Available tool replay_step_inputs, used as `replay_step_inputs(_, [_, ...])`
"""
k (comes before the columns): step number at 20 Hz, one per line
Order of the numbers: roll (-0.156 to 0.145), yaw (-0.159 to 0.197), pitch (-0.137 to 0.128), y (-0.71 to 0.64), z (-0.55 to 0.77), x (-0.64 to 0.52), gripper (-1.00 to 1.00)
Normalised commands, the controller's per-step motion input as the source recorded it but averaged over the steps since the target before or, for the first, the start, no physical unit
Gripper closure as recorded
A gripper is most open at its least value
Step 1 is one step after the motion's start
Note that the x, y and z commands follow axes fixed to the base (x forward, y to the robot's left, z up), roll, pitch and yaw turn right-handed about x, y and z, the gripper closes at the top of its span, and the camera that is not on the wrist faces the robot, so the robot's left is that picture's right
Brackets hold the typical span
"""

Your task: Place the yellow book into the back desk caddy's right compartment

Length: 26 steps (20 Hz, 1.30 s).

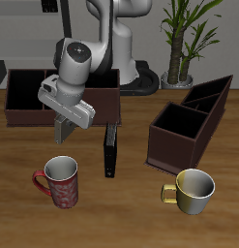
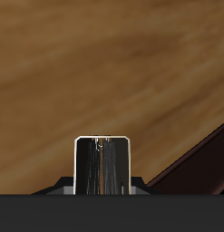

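My gripper (image 1: 66, 128) hangs over the table just in front of the back desk caddy (image 1: 14, 111), a long low dark-brown box at the back. It is shut on the yellow book (image 1: 64, 134), which hangs between the fingers above the wood. In the wrist view the book (image 2: 102, 161) shows edge-on as a nearly black block in the gripper (image 2: 102, 187), with a dark-brown caddy wall (image 2: 199, 163) beside it. A wide end section of the back caddy (image 1: 24, 92) is open to view. My arm hides the caddy's middle sections.
A black book (image 1: 111, 150) stands on the table beside the gripper. A red mug (image 1: 59, 180) and a yellow mug (image 1: 194, 190) stand near the front edge. A diagonally turned dark-brown caddy (image 1: 189, 121) stands farther along.
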Motion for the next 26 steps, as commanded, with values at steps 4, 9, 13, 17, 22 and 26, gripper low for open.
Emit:
replay_step_inputs(4, [0.059,0.043,-0.007,0.31,0.14,0.16,1.0])
replay_step_inputs(9, [0.057,0.064,-0.041,0.35,0.36,0.14,1.0])
replay_step_inputs(13, [0.062,0.068,-0.073,0.36,0.64,0.05,1.0])
replay_step_inputs(17, [0.066,0.085,-0.067,0.39,0.64,-0.04,1.0])
replay_step_inputs(22, [0.054,0.085,-0.06,0.32,0.61,-0.13,1.0])
replay_step_inputs(26, [0.031,0.071,-0.058,0.21,0.53,-0.21,1.0])
